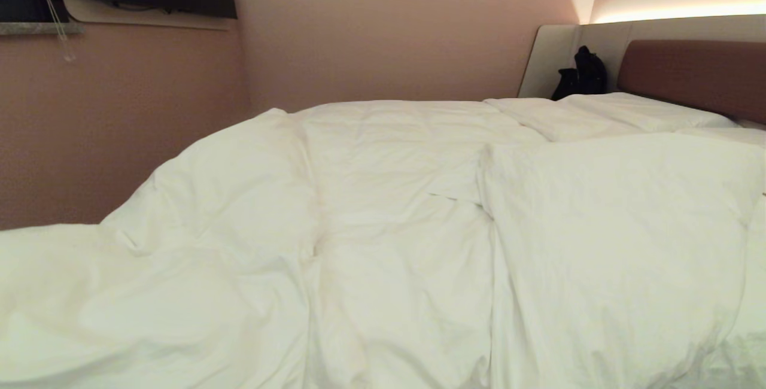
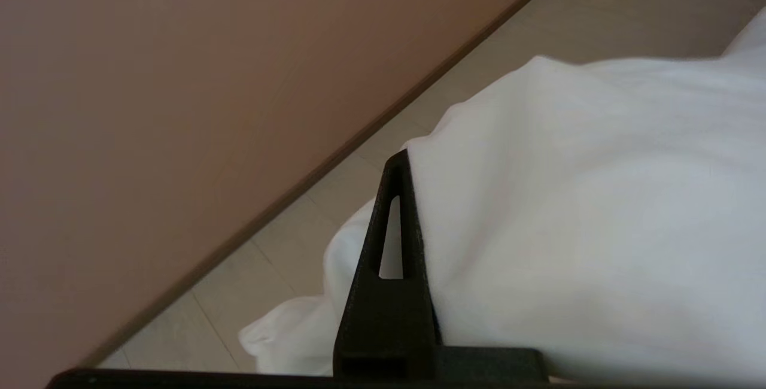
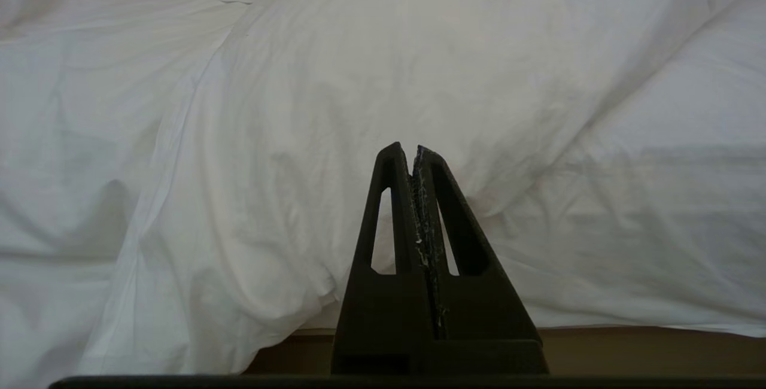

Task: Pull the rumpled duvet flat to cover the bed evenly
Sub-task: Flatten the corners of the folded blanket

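The white puffy duvet lies rumpled across the bed, with ridges and folds running from its near side to its far side. Neither gripper shows in the head view. In the left wrist view my left gripper is shut on the duvet: one black finger presses against the cloth, and the other is buried under the fold. The held cloth hangs over the floor beside the bed. My right gripper is shut and empty, facing the duvet where it drapes over the bed's side.
Flat pillows lie by the headboard, with a black bag in the corner behind them. A pink wall runs close along the bed's left side, over pale floor tiles. The bed's base shows under the duvet's hem.
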Tool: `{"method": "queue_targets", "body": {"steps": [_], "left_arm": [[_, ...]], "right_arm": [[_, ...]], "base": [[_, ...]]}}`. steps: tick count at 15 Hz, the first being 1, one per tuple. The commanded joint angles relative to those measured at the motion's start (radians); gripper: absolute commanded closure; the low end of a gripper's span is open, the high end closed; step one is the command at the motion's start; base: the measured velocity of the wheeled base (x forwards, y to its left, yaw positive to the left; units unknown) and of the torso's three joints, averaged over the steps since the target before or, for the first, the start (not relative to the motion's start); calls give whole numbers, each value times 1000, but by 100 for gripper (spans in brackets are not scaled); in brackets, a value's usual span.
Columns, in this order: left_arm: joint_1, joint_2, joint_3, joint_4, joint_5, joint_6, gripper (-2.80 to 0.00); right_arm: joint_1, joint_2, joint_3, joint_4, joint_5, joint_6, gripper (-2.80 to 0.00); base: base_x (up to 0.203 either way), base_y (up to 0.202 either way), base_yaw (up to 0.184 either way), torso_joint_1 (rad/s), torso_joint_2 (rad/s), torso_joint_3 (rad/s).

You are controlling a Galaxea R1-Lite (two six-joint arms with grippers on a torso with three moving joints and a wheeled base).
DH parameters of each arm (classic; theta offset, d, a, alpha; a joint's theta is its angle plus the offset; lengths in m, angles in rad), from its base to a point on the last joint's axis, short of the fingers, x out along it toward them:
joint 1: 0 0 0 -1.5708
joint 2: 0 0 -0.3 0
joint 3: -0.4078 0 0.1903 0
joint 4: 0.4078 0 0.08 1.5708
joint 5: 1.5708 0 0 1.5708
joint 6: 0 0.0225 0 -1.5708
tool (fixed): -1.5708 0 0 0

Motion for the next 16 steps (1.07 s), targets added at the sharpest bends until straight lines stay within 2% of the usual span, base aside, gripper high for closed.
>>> {"method": "queue_targets", "body": {"steps": [1,7,12,16], "left_arm": [[52,-39,39,-2,-1,1,0],[174,7,32,-3,-6,-14,0],[223,113,-30,-2,0,-53,0],[262,168,-55,-2,1,-56,0]], "right_arm": [[0,0,0,0,0,0,0],[0,0,0,0,-2,0,0],[0,0,0,0,0,0,0],[0,0,0,0,0,0,0]], "base": [[0,0,0,0,0,0],[0,0,0,0,0,0],[0,0,0,0,0,0],[0,0,0,0,0,0]]}}
